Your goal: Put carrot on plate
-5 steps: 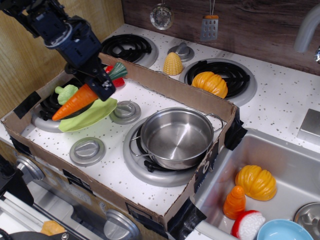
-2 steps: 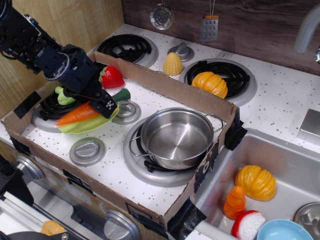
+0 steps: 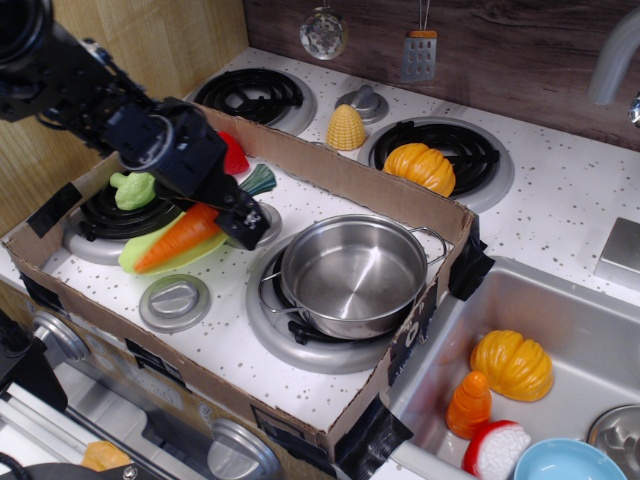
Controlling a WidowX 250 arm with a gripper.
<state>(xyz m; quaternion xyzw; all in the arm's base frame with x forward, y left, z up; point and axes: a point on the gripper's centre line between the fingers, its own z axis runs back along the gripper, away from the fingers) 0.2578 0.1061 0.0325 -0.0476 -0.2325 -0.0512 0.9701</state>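
Note:
The carrot (image 3: 182, 238) is long and orange with a dark green stem top (image 3: 259, 180). It lies slanted across the lime-green plate (image 3: 139, 257) on the front left burner, its tip pointing down-left and low over the plate. My gripper (image 3: 238, 216) is opening at the carrot's thick end, just below the stem. Whether the carrot rests on the plate or hangs just above it, I cannot tell. Part of the plate is hidden under the carrot and my arm.
A steel pot (image 3: 352, 272) stands right of the plate. A green toy (image 3: 133, 189) and a red strawberry (image 3: 234, 155) lie behind my arm. Cardboard walls (image 3: 340, 172) ring the stove. Corn (image 3: 346, 128) and a pumpkin (image 3: 420, 167) sit behind; the sink (image 3: 560, 320) is at right.
My gripper has come down from above the plate and shifted right with the carrot. The carrot now lies low across the plate, and the stem points up-right.

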